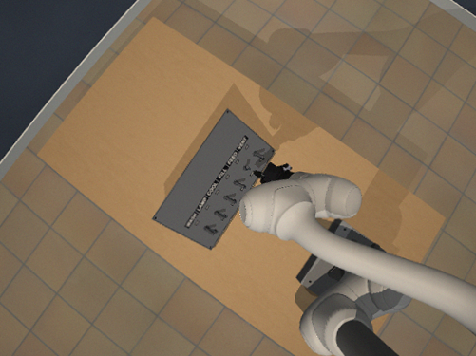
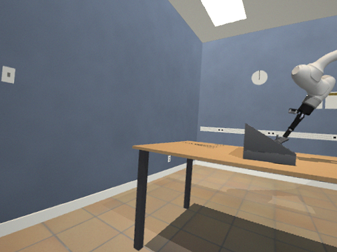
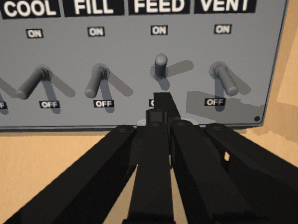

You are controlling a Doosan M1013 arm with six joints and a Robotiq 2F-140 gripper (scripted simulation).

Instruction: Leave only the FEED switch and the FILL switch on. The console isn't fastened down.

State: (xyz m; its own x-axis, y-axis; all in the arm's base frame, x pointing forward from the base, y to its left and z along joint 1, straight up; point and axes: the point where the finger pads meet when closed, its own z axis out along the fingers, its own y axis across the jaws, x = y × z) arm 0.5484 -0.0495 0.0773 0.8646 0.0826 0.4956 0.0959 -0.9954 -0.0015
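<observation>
Claw (image 3: 161, 107), pinched shut and empty, noses under the FEED lever (image 3: 160, 65), already up at ON; push FILL to ON gently next.

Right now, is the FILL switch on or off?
Off. In the wrist view the FILL switch leans down toward its OFF label, like COOL and VENT; only FEED stands more upright.

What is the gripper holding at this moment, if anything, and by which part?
Nothing is held. The gripper is shut with nothing between its fingers; its tip sits just below the FEED switch lever on the console, not clamped around it.
</observation>
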